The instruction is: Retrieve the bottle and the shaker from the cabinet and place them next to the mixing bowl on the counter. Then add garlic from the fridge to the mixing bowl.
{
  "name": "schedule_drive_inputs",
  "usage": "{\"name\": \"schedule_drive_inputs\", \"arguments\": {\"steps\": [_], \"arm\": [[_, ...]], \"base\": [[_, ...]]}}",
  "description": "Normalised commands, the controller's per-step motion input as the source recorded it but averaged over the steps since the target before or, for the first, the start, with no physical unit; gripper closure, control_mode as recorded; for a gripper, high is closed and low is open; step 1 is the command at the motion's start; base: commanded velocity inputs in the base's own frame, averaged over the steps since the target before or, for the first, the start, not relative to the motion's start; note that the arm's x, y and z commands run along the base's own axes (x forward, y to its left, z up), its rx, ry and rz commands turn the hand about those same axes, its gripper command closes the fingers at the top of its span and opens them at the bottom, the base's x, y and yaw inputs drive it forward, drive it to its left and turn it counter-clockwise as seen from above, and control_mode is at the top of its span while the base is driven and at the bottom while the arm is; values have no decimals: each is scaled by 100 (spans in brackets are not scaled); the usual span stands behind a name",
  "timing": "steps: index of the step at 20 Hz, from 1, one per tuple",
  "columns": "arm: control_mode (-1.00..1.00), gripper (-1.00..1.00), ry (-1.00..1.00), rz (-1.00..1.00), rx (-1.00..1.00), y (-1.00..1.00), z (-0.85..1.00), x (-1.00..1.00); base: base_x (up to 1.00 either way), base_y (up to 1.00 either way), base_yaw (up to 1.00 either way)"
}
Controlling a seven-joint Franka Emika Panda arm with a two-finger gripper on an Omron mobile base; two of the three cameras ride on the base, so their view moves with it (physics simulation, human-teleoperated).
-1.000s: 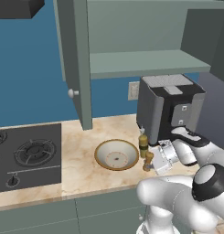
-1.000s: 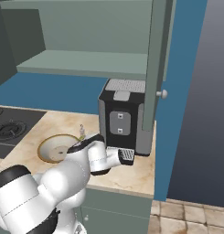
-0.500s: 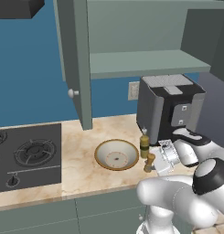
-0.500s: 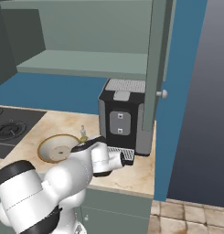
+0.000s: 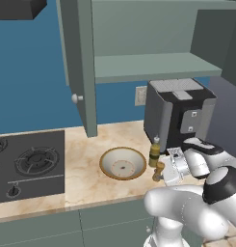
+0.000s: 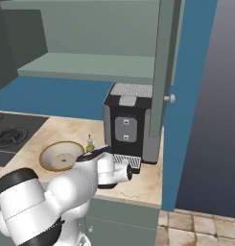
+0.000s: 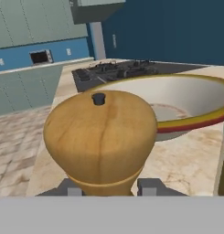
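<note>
Clamped between the two dark finger tips of the claw (image 7: 106,187): a rounded brown wooden shaker (image 7: 102,137) with a small dark knob on its top, the tips pressed against its narrow base on either side. Seen in the left base view as a small wooden shaker (image 5: 159,171) standing on the beige marbled counter (image 5: 85,178), with the claw (image 5: 168,169) closed on it from the arm's side.

Just beyond the shaker, near but not touching: a shallow round mixing bowl (image 7: 186,103), cream inside with a yellow rim and a red band below it. Same bowl (image 5: 123,163) in the left base view, lying on the counter just past the held shaker; same bowl (image 6: 61,155) in the right base view, partly behind the white arm.

Right beside the claw, a little farther back: a slim olive-yellow bottle (image 5: 154,151) with a pale cap, upright on the counter, between the bowl and the appliance; from the other side, just the top of the bottle (image 6: 89,143) above the arm.

Behind the bottle: a boxy dark coffee machine (image 5: 175,113) with a grey top, against the blue wall.

Farther off, past the bowl: a black gas hob (image 5: 28,164) set into the counter.

Above and farthest: a grey-green wall cabinet (image 5: 153,65) with its door (image 5: 81,67) swung open, round knob showing.
</note>
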Motion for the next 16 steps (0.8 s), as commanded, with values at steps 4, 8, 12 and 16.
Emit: {"name": "schedule_drive_inputs", "arguments": {"steps": [4, 8, 12, 16], "arm": [[-100, 100, -1, -13, -1, 4, -13, 0], [-100, 100, 0, -11, -1, 7, -14, 3], [-100, 100, 0, -5, 0, 10, -16, 3], [-100, 100, 0, -4, 0, 7, -27, 4]], "base": [[0, 0, 0], [0, 0, 0], [0, 0, 0], [0, 0, 0]]}}
